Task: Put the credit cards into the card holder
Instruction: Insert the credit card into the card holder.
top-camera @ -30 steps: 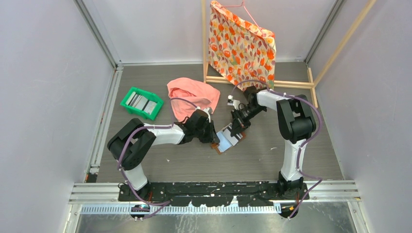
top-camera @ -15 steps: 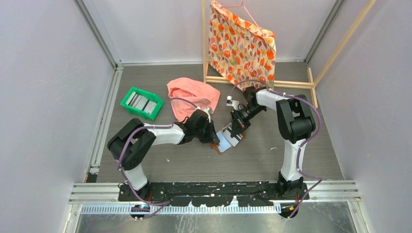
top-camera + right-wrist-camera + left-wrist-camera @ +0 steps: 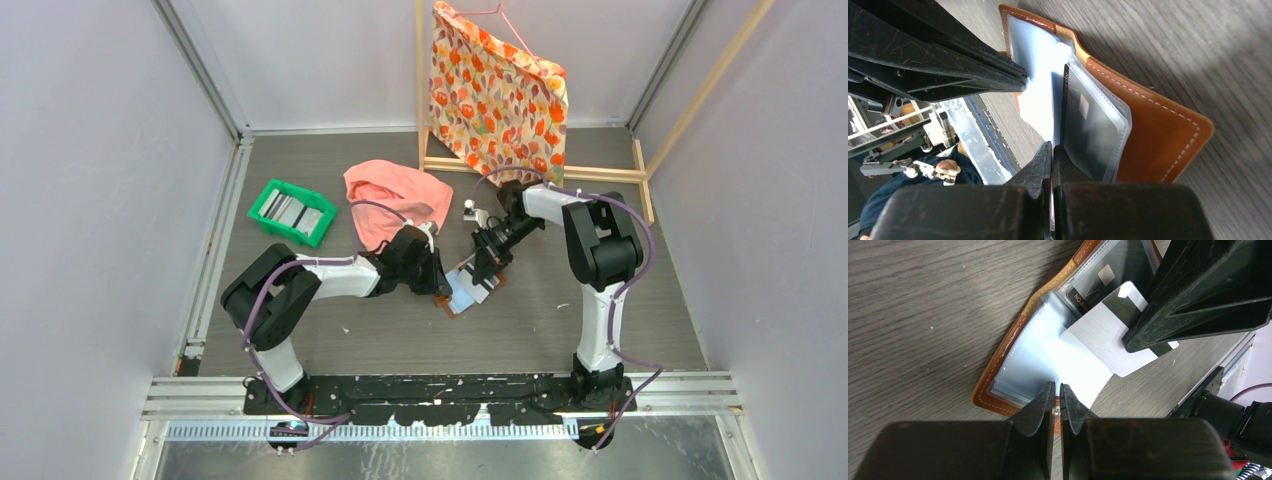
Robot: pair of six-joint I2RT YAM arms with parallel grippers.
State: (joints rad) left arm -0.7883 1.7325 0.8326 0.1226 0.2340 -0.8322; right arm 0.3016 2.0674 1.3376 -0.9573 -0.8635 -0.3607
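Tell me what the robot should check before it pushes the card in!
1. Card holder lies open: ok.
2. Left gripper pinches the clear sleeve: ok.
3. Right gripper grips the grey card: ok.
4. Edge of the grey card inside a pocket: cannot tell.
5. Dark card sits in its pocket: ok.

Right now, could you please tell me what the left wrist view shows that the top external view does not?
Only the left wrist view shows the left gripper pinching a clear sleeve, and a dark card already sleeved. Only the top view shows the green tray, pink cloth and patterned cloth. Both show the open card holder on the table between the two grippers.
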